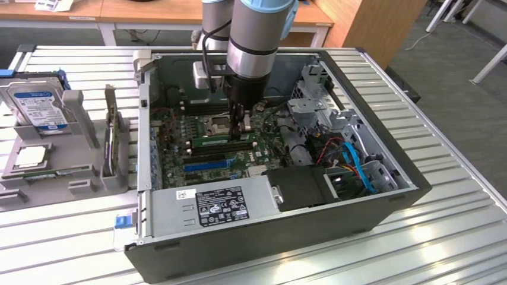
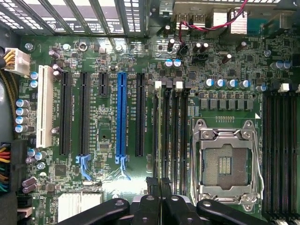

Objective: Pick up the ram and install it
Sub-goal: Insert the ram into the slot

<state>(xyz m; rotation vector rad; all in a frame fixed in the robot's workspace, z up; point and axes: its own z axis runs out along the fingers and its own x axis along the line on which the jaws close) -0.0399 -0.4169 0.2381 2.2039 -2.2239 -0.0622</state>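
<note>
The ram [image 1: 212,142], a long green stick, stands on edge in a motherboard slot inside the open computer case [image 1: 396,178]. My gripper [image 1: 242,132] reaches straight down over the stick's end toward the exterior view's right. In the wrist view my gripper [image 2: 158,183] has its black fingers [image 2: 151,182] pressed together above the row of memory slots [image 2: 169,136]. Whether the tips pinch the stick or only rest on its top edge I cannot tell. The empty processor socket [image 2: 226,161] lies just beside these slots.
A grey parts tray [image 1: 83,187] at the exterior view's left holds a hard drive [image 1: 35,107], a square silver chip [image 1: 30,156], an upright card [image 1: 115,142] and another green stick [image 1: 51,173]. Power supply [image 1: 214,205], drive cage [image 1: 317,110] and blue cables [image 1: 360,169] crowd the case.
</note>
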